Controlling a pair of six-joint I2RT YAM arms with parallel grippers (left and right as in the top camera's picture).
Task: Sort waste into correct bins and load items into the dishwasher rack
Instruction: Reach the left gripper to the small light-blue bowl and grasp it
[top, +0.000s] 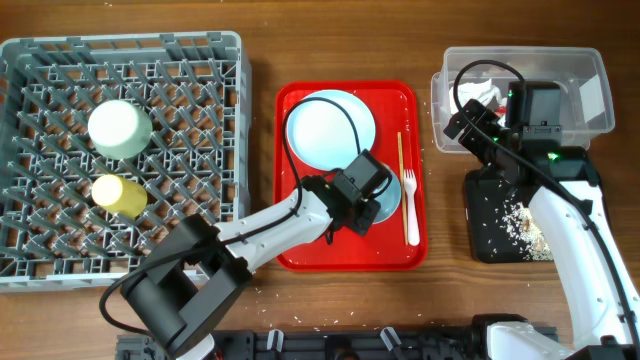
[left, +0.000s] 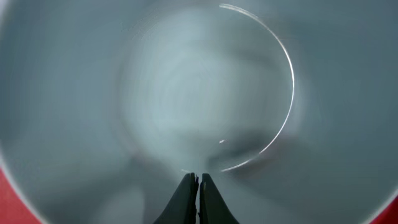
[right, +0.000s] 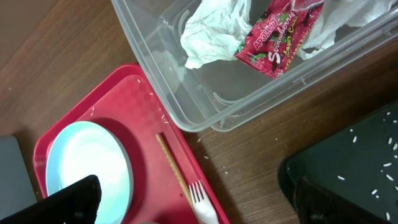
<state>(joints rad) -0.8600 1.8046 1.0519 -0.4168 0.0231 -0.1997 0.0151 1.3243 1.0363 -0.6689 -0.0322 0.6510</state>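
Note:
My left gripper (top: 368, 200) is shut, its tips pressed together with nothing between them, down inside a pale green-blue bowl (top: 391, 196) on the red tray. The bowl's inside (left: 205, 93) fills the left wrist view around the gripper (left: 199, 178). On the same tray lie a white plate (top: 330, 130), chopsticks (top: 400, 165) and a white fork (top: 411, 215). The grey rack (top: 40, 250) holds another bowl (top: 120, 128) and a yellow cup (top: 120, 195). My right gripper (right: 199, 205) hangs open and empty by the clear tub (right: 186, 93), which holds the napkin (right: 214, 28) and wrapper (right: 277, 37).
The red tray (top: 300, 250) sits between the rack and the black tray (top: 490, 240), which has rice crumbs (top: 520, 215) scattered in it. A few grains lie on the wooden table near the tub. The right arm reaches over the black tray.

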